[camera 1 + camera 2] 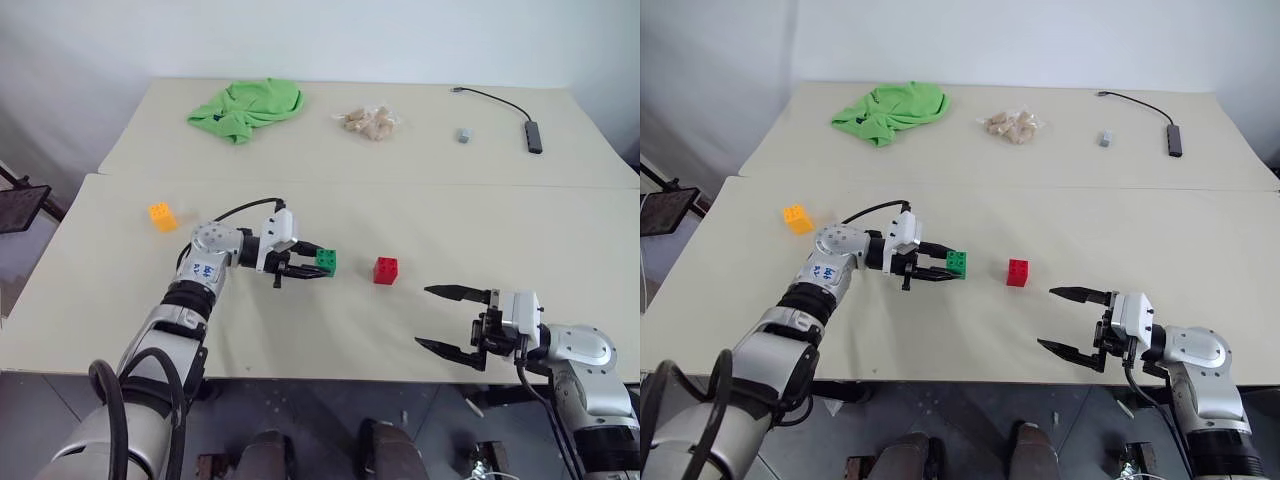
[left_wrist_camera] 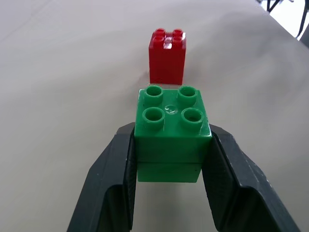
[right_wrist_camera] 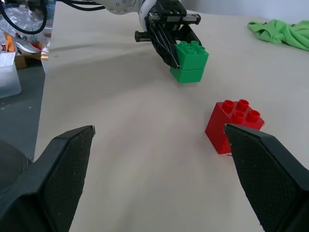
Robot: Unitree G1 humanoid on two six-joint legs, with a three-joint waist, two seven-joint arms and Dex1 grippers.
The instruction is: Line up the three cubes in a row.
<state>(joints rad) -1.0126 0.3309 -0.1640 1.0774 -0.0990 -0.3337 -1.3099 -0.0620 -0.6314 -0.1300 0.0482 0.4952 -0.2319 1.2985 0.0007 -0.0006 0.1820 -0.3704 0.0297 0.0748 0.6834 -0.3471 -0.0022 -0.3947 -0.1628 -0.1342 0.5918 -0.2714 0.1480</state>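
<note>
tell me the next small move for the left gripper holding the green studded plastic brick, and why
Probably lower the green studded plastic brick to the table just short of the red studded plastic brick, then open. The left gripper is shut on it, and the red one lies straight ahead with a gap between.

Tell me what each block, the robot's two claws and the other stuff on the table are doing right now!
Green block: pinched in the left claw, studs up.
Red block: standing free on the table, studs up.
Orange block: alone, far to the left.
Left claw: shut on the green block.
Right claw: wide open, holding nothing.
Green cloth: crumpled at the back.
Cable: lying loose at the back.
</note>
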